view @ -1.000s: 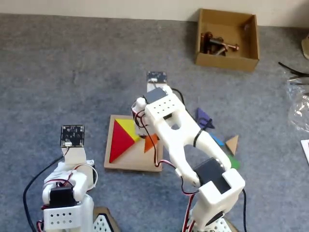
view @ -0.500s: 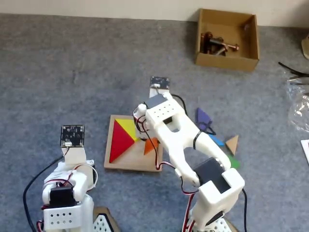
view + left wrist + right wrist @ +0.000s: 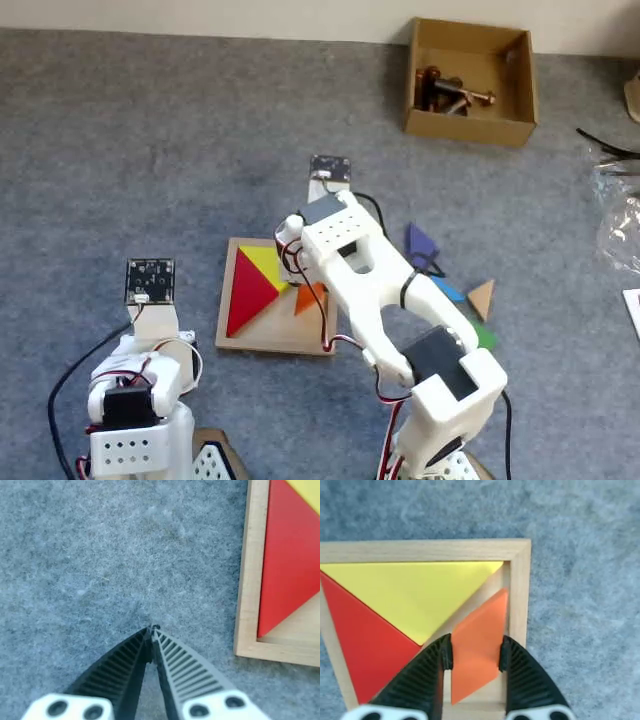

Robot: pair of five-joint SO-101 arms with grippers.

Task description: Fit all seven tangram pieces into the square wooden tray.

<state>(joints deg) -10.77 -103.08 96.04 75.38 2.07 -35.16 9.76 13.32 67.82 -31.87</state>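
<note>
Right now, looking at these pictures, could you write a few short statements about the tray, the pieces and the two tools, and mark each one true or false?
1. The right tool grips the orange piece over the tray. True.
2. The left tool is wide open above the tray. False: it is shut, over the grey carpet beside the tray.
3. The red triangle and the yellow triangle lie in the tray, edge to edge. True.
4. The purple piece is already in the tray. False: it lies on the carpet, outside the tray.
</note>
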